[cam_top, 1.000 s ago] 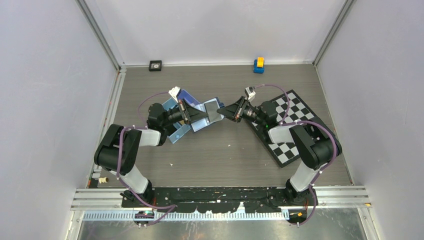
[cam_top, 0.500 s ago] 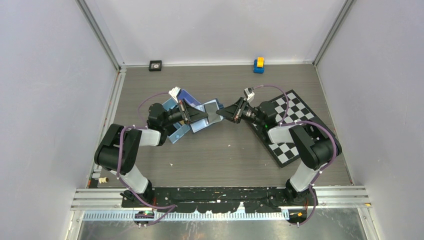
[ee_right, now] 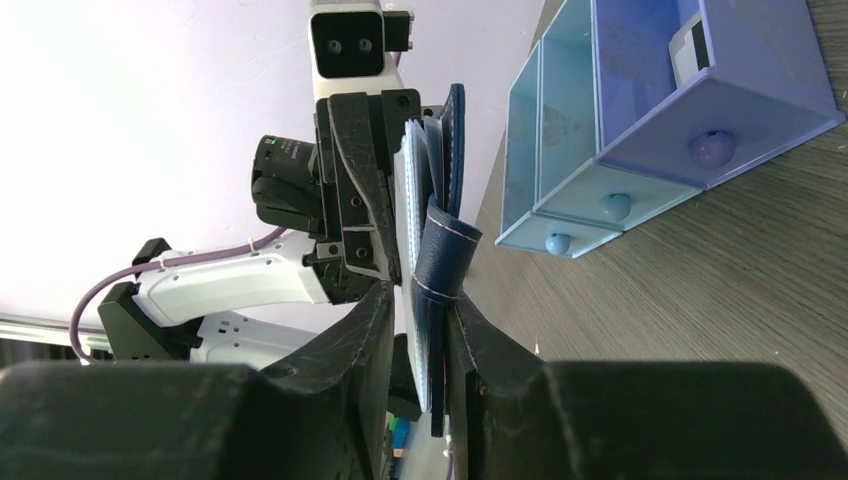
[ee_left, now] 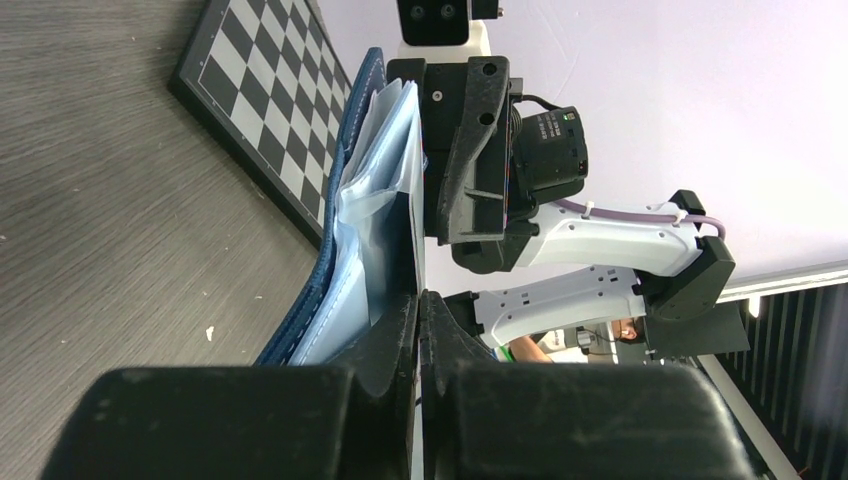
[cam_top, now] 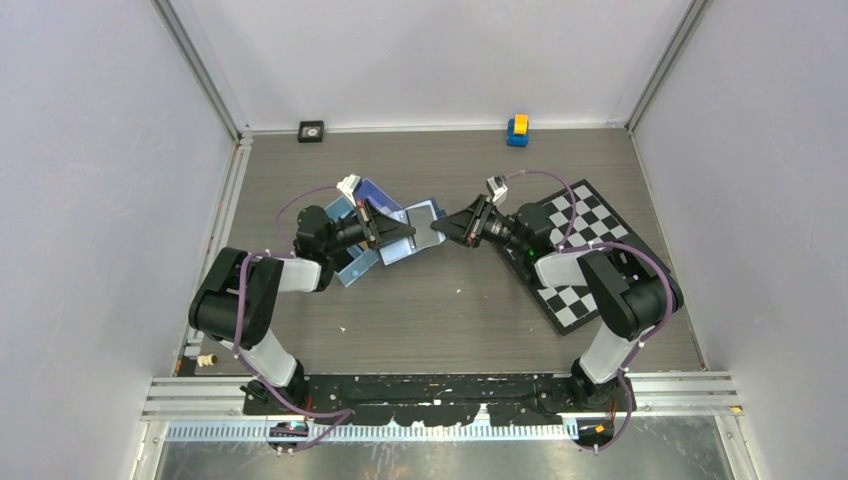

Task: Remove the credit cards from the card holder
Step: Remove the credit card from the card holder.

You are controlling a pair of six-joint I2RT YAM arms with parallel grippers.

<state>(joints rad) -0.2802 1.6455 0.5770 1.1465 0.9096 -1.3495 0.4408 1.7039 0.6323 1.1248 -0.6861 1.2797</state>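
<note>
While both tools meet over the worktop, only the left one is clamped on the card holder, which is held flat between them. Your left tool is closed narrow on one edge of the holder, and the pale-blue inner leaves fan out directly ahead of its tips. Your right tool stands part open around the opposite navy cover, which curls over just ahead of its fingers. You cannot tell from any view whether credit cards sit in the pockets. Behind the left tool lies the light-blue tray. One pale card with a dark stripe stands in its end compartment. Under the right arm lies the chequered board.
</note>
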